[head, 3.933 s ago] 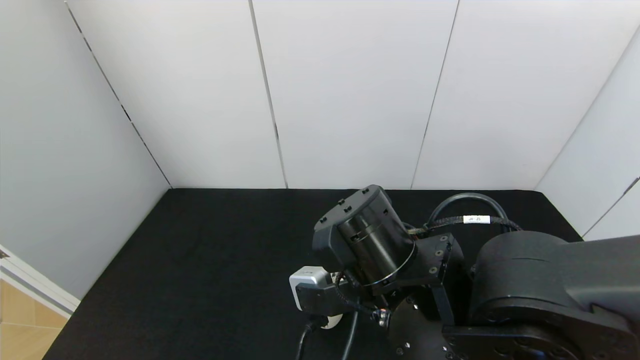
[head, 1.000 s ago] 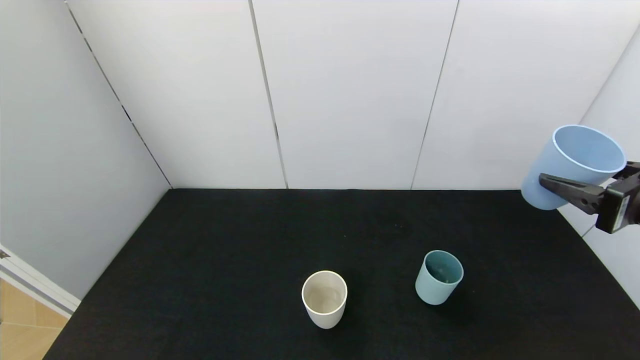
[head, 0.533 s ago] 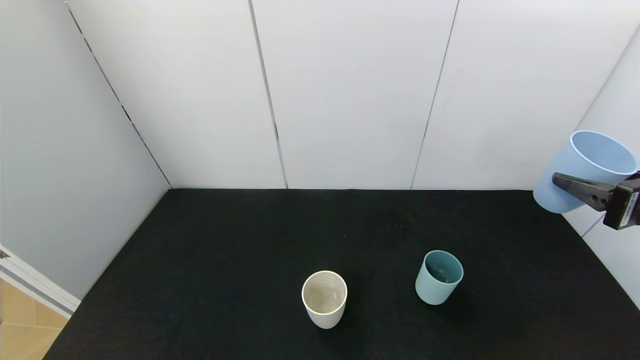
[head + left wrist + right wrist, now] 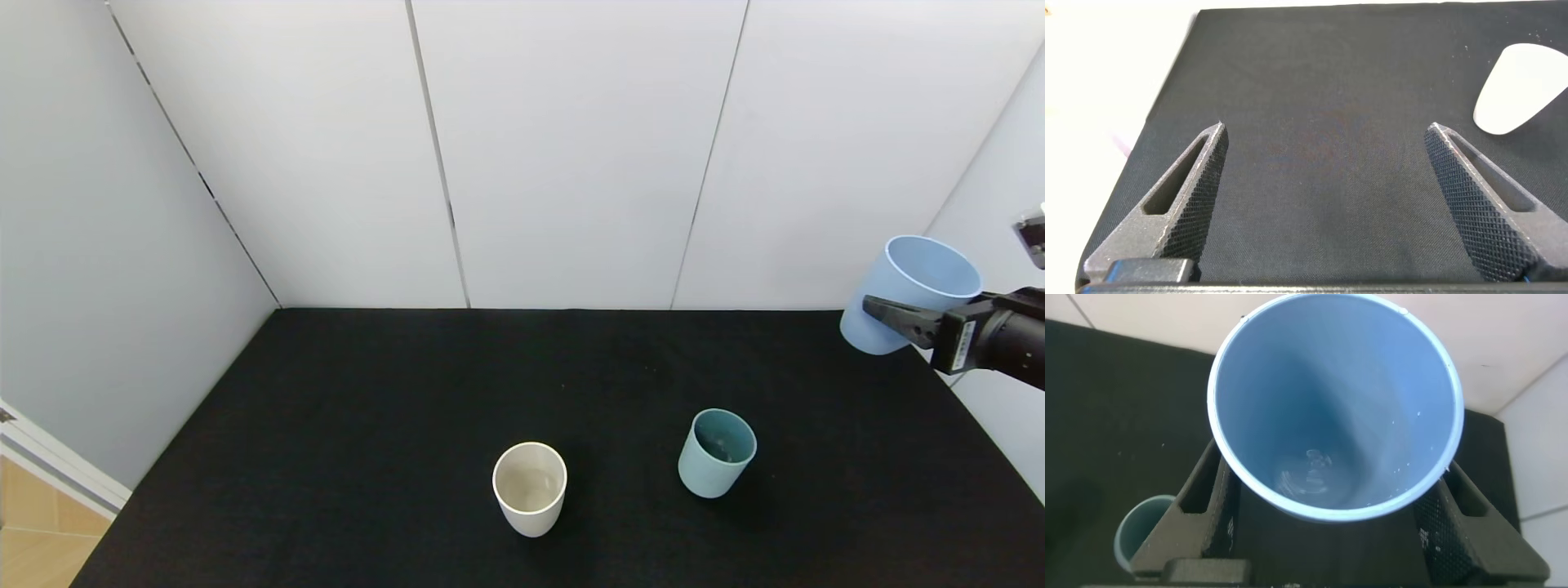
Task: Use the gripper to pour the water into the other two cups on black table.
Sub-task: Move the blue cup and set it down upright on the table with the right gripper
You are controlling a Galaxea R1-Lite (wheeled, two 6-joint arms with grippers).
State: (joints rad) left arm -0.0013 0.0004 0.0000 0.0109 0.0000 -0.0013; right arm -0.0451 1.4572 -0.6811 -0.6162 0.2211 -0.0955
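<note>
My right gripper (image 4: pixel 890 314) is shut on the pale blue cup (image 4: pixel 908 290) and holds it tilted, high above the far right corner of the black table (image 4: pixel 367 425). In the right wrist view the blue cup (image 4: pixel 1331 400) sits between the fingers (image 4: pixel 1208 498), with a faint glint of water (image 4: pixel 1310 469) at its bottom. The mint-green cup (image 4: pixel 717 453) stands upright right of centre; it also shows in the right wrist view (image 4: pixel 1139 531). The cream-white cup (image 4: pixel 530 488) stands upright near the front. My left gripper (image 4: pixel 1324 131) is open and empty over the cloth.
White wall panels (image 4: pixel 571 147) close in the table at the back and on both sides. A pale blurred shape (image 4: pixel 1519 98) lies beyond my left gripper. Bare black cloth (image 4: pixel 326 392) fills the table's left half.
My right gripper has carried the blue cup down and to the left, after drifting right. Earlier the arm hid both cups near the front. The two standing cups have not moved.
</note>
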